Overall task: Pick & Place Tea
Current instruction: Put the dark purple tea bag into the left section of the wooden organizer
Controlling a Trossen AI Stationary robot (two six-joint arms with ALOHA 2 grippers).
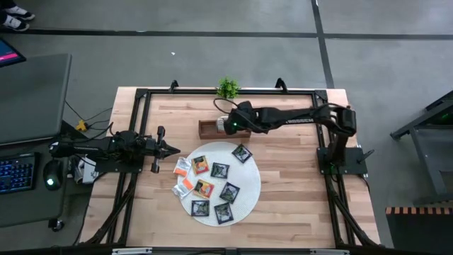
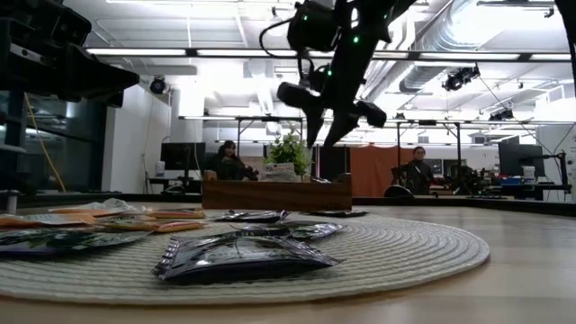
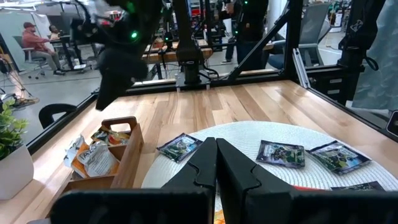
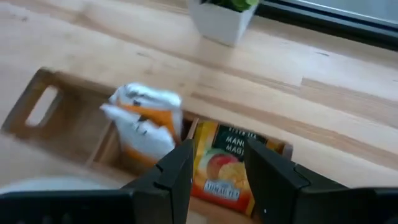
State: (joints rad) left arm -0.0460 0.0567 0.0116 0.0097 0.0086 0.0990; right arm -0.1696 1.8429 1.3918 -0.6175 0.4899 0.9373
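Note:
Several tea sachets, black (image 1: 219,171), orange (image 1: 204,188) and white with orange (image 1: 183,168), lie flat on the round white woven mat (image 1: 244,185). The brown wooden tray (image 1: 207,128) stands beyond the mat. In it lie an orange sachet (image 4: 217,171) and, one compartment over, a white-and-orange one (image 4: 146,121). My right gripper (image 4: 219,149) hangs open above the tray (image 4: 37,106), slanting down, with nothing between its fingers; it also shows in the low view (image 2: 324,135). My left gripper (image 1: 173,149) waits shut and level at the mat's left edge.
A small potted plant (image 1: 227,88) stands at the far edge just behind the tray. A black frame (image 1: 141,95) runs round the table. A keyboard and mouse (image 1: 49,173) sit off the table's left. People (image 2: 225,162) sit in the room beyond.

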